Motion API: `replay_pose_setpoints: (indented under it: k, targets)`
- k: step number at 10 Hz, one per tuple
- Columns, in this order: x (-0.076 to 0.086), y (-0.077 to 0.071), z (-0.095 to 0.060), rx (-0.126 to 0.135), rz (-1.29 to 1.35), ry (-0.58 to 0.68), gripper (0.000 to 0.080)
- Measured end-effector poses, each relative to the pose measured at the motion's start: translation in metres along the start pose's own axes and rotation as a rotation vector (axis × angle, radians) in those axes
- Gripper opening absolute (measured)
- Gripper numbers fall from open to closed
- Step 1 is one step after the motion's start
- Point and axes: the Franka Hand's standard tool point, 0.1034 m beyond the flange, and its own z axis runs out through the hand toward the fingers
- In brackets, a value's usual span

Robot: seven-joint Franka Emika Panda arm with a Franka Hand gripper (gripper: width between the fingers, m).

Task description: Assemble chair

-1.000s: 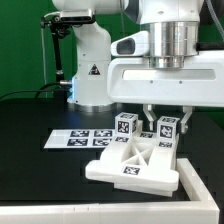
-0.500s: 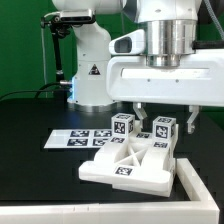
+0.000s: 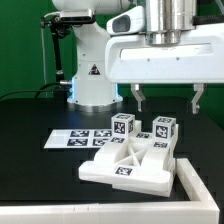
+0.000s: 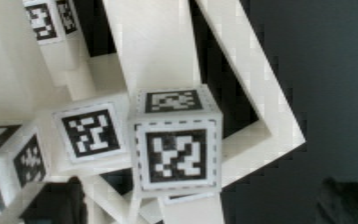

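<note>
Tags in black-and-white squares on some faces of the chair (image 3: 133, 153), no readable words. Gripper (image 3: 167, 100) spread wide, released, touching nothing. Chair directly below the fingers (image 3: 139, 98), on the black table (image 3: 30, 125), marker board (image 3: 74, 137) beyond.

Black table (image 3: 25, 120) spans the scene. Marker board (image 3: 75, 138) lies flat on it, carrying several black-and-white tags. White rail (image 3: 60, 212) runs along the table's near edge. Green wall (image 3: 20, 45) and black cable (image 3: 58, 60) behind the table.
</note>
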Motion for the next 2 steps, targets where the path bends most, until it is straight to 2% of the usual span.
replay_pose_setpoints:
  k: [2]
  targets:
    - [0.0,0.0001,0.0003,0.0,0.0,0.0,0.0649]
